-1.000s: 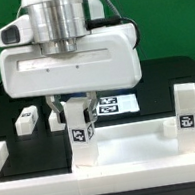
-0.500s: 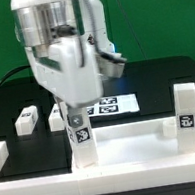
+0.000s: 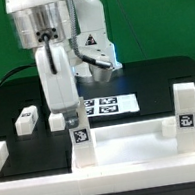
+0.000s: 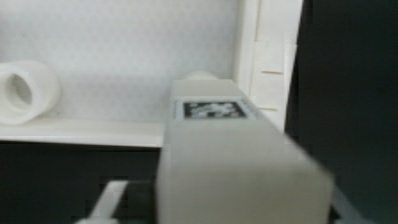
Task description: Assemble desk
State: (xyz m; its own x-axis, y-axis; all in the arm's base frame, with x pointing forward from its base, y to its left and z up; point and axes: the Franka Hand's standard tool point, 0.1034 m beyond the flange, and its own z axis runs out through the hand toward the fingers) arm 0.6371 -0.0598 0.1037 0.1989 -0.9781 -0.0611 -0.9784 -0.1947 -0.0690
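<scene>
In the exterior view the gripper (image 3: 74,114) hangs straight down over an upright leg (image 3: 80,138) at the desk top (image 3: 132,141) corner on the exterior view's left, its fingers clamped on the leg's upper end. A second leg (image 3: 186,107) stands at the other corner, and a loose leg (image 3: 26,119) lies on the black table (image 3: 159,81), apart from the marker board (image 3: 109,106). In the wrist view the held leg (image 4: 222,150) fills the middle, its tag facing the camera, over the desk top (image 4: 125,90).
</scene>
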